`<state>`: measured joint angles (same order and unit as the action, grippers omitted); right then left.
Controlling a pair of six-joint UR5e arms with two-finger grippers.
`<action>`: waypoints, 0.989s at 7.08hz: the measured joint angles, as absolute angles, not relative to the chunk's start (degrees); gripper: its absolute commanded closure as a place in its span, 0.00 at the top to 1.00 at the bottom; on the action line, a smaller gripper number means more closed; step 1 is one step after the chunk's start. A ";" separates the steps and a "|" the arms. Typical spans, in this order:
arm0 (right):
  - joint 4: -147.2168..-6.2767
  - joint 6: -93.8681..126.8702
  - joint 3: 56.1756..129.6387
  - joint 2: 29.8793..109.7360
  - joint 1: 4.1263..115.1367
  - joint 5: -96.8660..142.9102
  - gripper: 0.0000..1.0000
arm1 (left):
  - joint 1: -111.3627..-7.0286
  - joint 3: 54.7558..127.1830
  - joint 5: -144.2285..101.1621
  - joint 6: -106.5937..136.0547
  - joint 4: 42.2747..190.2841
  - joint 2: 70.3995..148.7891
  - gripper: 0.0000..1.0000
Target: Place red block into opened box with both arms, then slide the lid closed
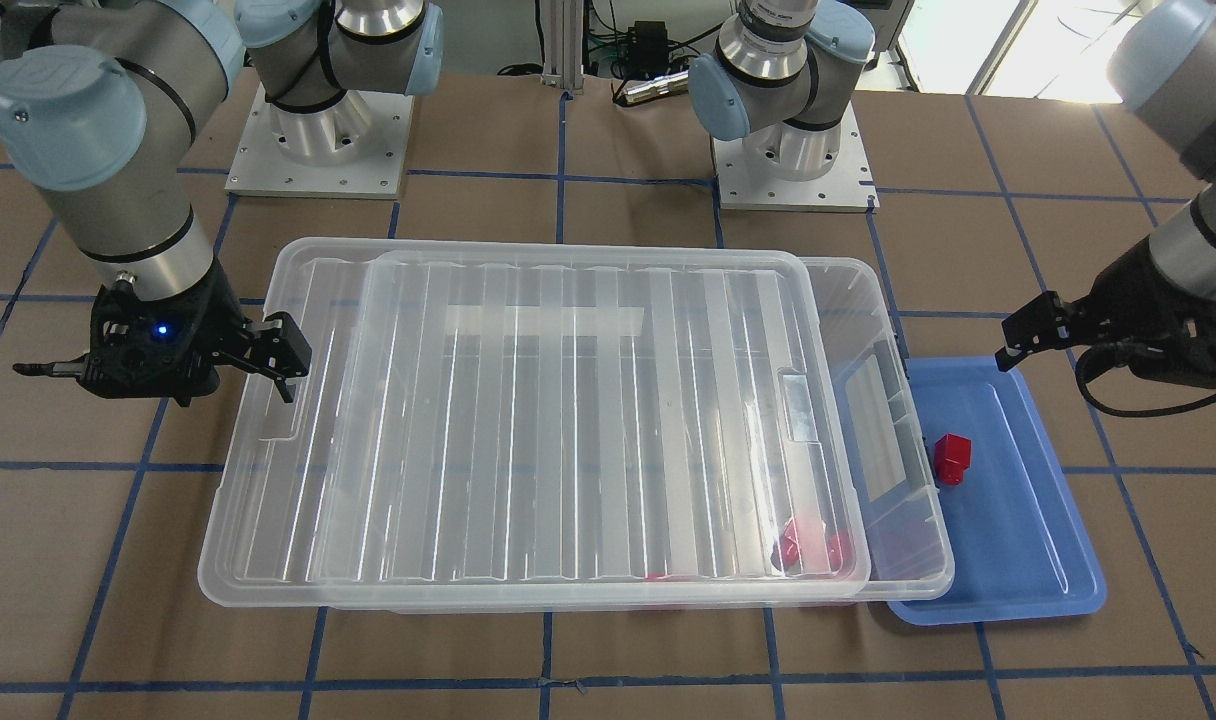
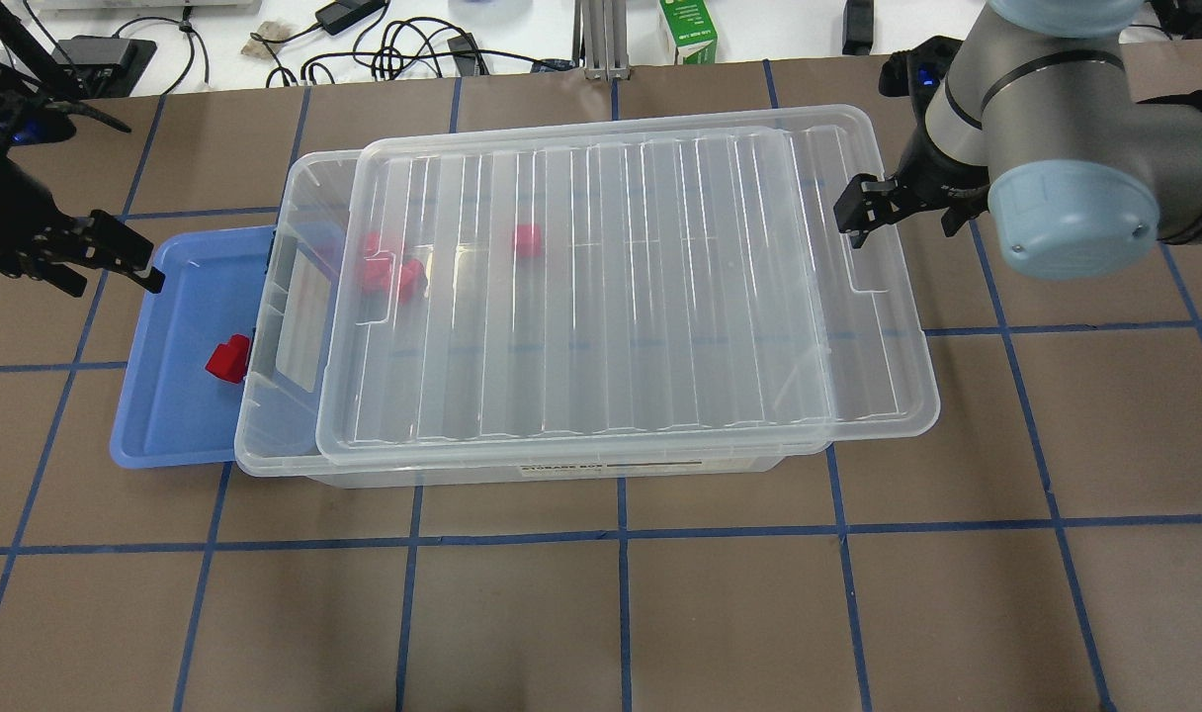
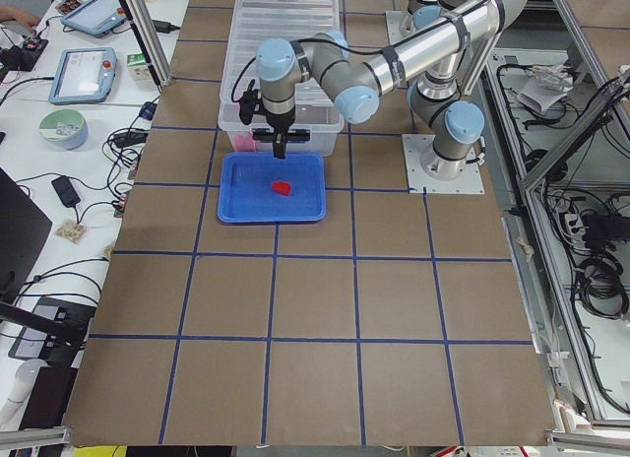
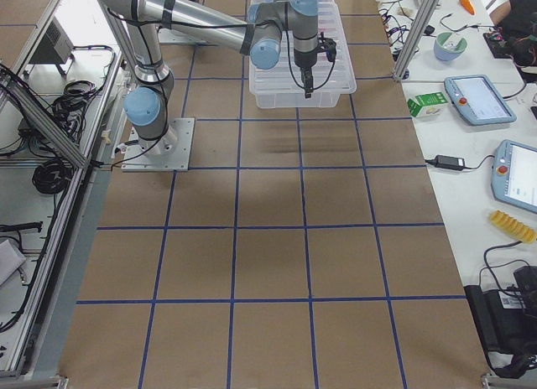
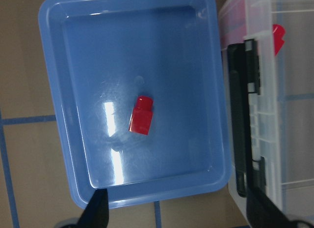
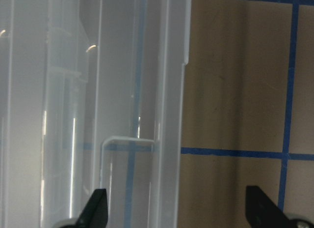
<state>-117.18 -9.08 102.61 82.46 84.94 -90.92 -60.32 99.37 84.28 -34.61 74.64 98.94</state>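
red block lying in blue tray beside box, lid offset across box, left tool and right tool spread, empty

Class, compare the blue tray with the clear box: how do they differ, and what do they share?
The blue tray is opaque; the box is clear. The tray is smaller than the box. The tray lies uncovered with one red block; the box, mostly under its lid, holds several. Both are rectangular and hold red blocks.
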 measured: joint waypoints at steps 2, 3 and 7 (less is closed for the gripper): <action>-117.67 -9.58 103.59 81.90 84.04 -91.20 1.00 | -59.86 102.90 84.20 -38.25 65.55 104.65 1.00; -117.79 -10.37 104.03 81.80 83.42 -91.36 1.00 | -59.88 104.07 84.24 -38.80 62.77 107.00 1.00; -117.97 -20.70 104.54 81.53 76.58 -91.49 1.00 | -59.94 112.75 84.40 -39.13 48.00 112.37 0.44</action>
